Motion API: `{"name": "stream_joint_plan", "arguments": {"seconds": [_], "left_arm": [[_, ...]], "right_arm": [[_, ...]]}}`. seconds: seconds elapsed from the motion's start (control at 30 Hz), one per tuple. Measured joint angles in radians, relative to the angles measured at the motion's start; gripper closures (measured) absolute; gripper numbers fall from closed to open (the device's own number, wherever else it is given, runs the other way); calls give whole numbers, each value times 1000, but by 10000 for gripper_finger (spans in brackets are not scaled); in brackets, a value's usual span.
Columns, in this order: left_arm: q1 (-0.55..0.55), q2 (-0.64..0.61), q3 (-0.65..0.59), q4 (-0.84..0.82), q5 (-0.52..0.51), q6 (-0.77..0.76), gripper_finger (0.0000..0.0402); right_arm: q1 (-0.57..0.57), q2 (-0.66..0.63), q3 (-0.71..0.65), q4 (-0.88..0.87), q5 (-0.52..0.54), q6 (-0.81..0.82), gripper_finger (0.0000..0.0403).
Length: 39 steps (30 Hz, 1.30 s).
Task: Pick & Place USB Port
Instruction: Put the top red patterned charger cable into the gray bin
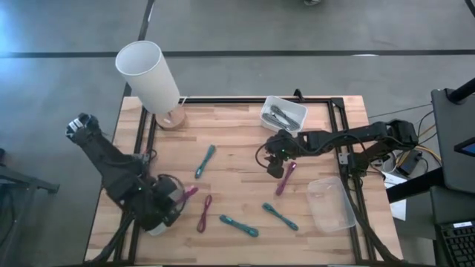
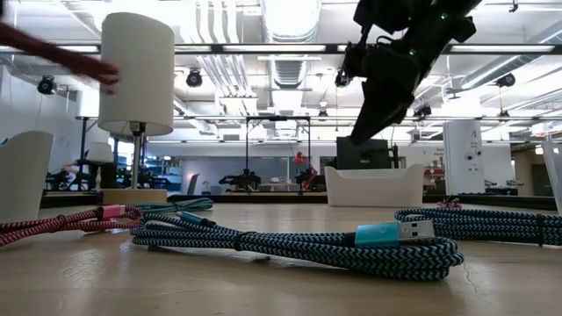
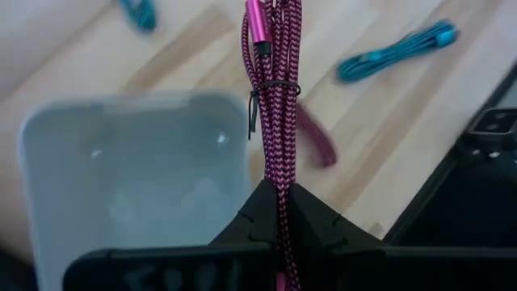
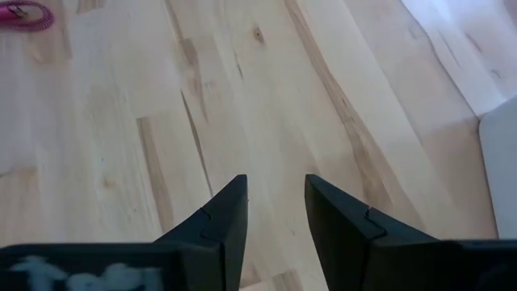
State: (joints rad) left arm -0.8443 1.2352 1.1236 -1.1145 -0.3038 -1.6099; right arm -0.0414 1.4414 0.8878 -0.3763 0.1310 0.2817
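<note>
My left gripper (image 1: 177,199) is at the table's near left, shut on a bundled pink USB cable (image 3: 273,97) that a black tie binds. It hovers over the rim of a white plastic bin (image 3: 121,178). My right gripper (image 1: 276,165) hangs open above bare wood at mid-table, with nothing between its fingers (image 4: 275,202). Beside it another pink cable (image 1: 286,178) lies flat. Loose teal cables (image 1: 205,161) (image 1: 239,225) (image 1: 280,216) and a third pink one (image 1: 204,213) lie on the wood. My left gripper pinches the pink bundle between its two fingers at one end of the coil (image 3: 281,202), several strands together. The fingers lie along the bundle and slant steeply down. The rest sticks out ahead of the fingertips, its plug (image 3: 257,24) at the far end, lifted clear of the table.
A white lamp (image 1: 148,74) on a wooden foot stands at the far left; in the low view the held pink cable shows before its shade. A white tray (image 1: 283,113) holding cables sits at the far right. A clear container (image 1: 330,204) lies at the near right.
</note>
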Motion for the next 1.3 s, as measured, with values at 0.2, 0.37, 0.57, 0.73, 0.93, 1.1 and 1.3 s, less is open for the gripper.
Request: {"name": "stream_joint_plan", "arguments": {"seconds": [0.2,0.37,0.57,0.73,0.93,1.1,1.3], "left_arm": [[-110,3,-29,-27,37,-258,388],[-160,25,-96,-14,67,-402,388],[-161,41,-203,39,79,-426,387],[-161,45,-294,96,14,-422,381],[-160,45,-421,233,17,-407,372],[-159,44,-506,368,60,-410,368],[-158,39,-514,372,69,-405,357]], "right_arm": [[0,0,-30,7,0,20,284],[0,0,-46,65,0,26,284],[0,0,-47,144,0,-28,284],[0,0,-47,172,0,-57,284],[0,0,-47,182,0,-71,284],[0,0,-47,182,0,-80,284],[0,0,-47,182,0,-80,284]]}}
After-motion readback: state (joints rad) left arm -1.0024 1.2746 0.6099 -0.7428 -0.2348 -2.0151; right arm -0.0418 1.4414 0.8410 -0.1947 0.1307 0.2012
